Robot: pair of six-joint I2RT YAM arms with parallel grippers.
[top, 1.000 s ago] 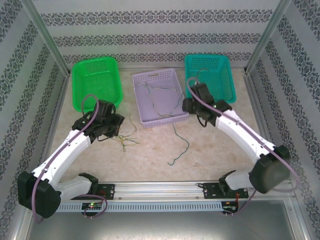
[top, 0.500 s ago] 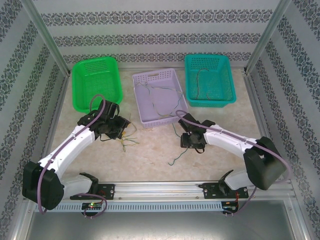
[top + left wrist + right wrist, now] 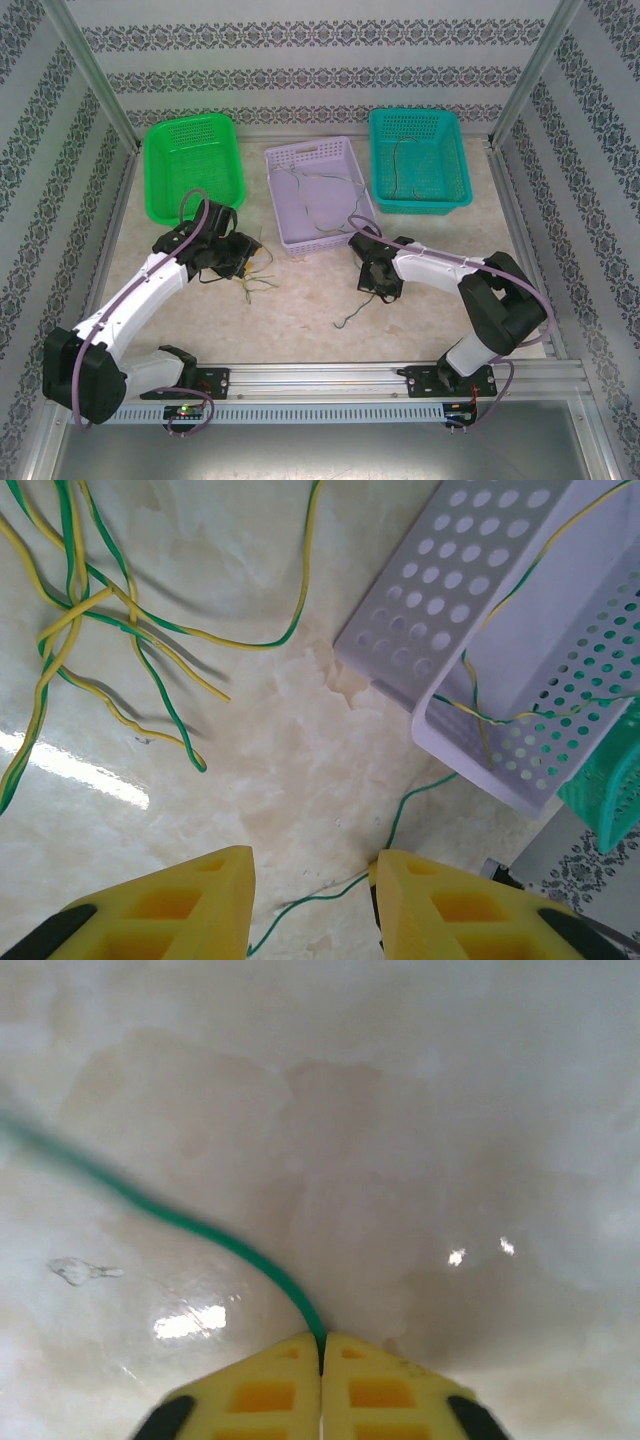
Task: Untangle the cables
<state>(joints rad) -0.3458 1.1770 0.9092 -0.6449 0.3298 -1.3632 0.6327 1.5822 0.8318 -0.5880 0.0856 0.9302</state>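
Clamping the green cable (image 3: 205, 1232): right gripper (image 3: 320, 1345) has its yellow fingers pressed together, and the cable runs out of the seam at the tips, off to the upper left across the marble-look table (image 3: 300, 325). Top view puts that gripper low over the table just in front of the lavender basket (image 3: 308, 148), with the green cable trailing from it toward the near edge in a loose curve. Left gripper (image 3: 312, 865) fingers are apart, nothing between them. A green strand (image 3: 400, 815) lies on the table below the gap; can't tell if it's the same cable. Yellow-green cables (image 3: 100, 620) sit in a loose tangle on the table, upper left in the left wrist view, crossing at one knot-like spot, near the lavender basket's corner but apart from it. More thin cables (image 3: 322, 180) lie inside the lavender basket, one draped over its perforated wall in the left wrist view. One dark cable (image 3: 397, 160) lies in the teal basket (image 3: 420, 207). Green basket (image 3: 190, 120) stands at far left.
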